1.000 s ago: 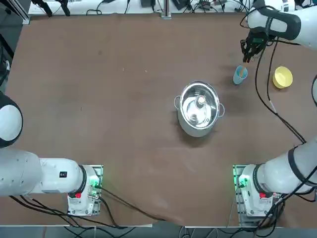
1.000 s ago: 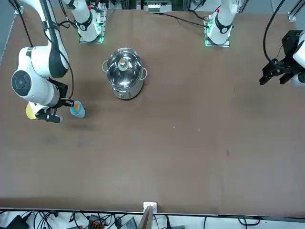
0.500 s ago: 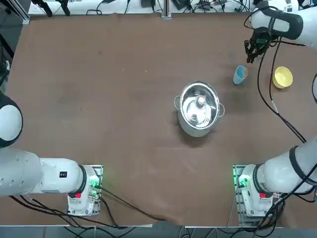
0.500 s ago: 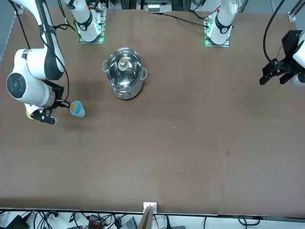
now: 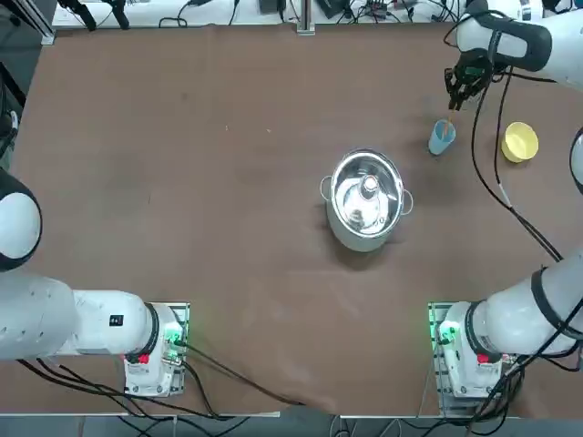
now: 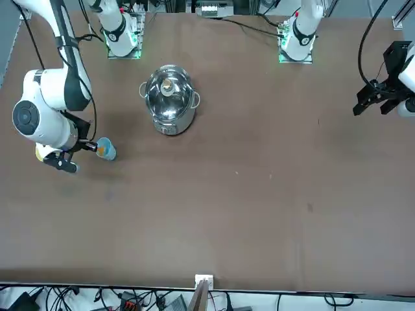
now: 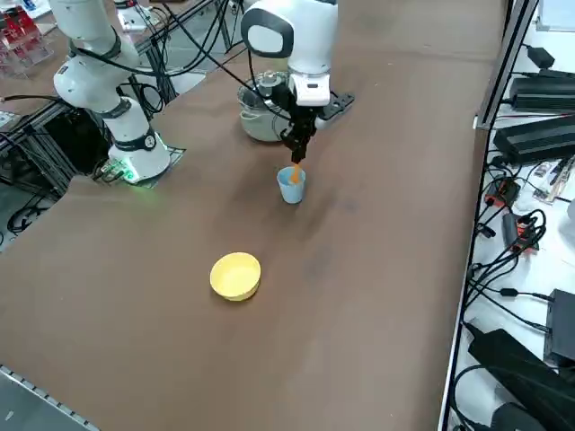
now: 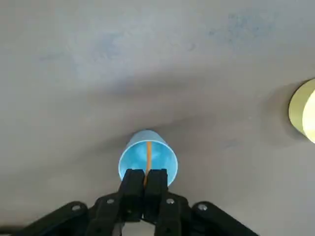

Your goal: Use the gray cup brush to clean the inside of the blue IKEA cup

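Right pincer [image 8: 146,183] is clamping the gray cup brush [image 8: 148,156] inside the blue IKEA cup [image 8: 147,158] directly beneath; scrubbing should stay gentle, avoiding tipping.

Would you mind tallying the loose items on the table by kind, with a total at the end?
Cups: 1, the blue cup
Bowls: 1, the yellow bowl
Pots: 1, the steel pot
Brushes: 1, the brush, held by the shut right gripper with its end down in the blue cup
Total: 4
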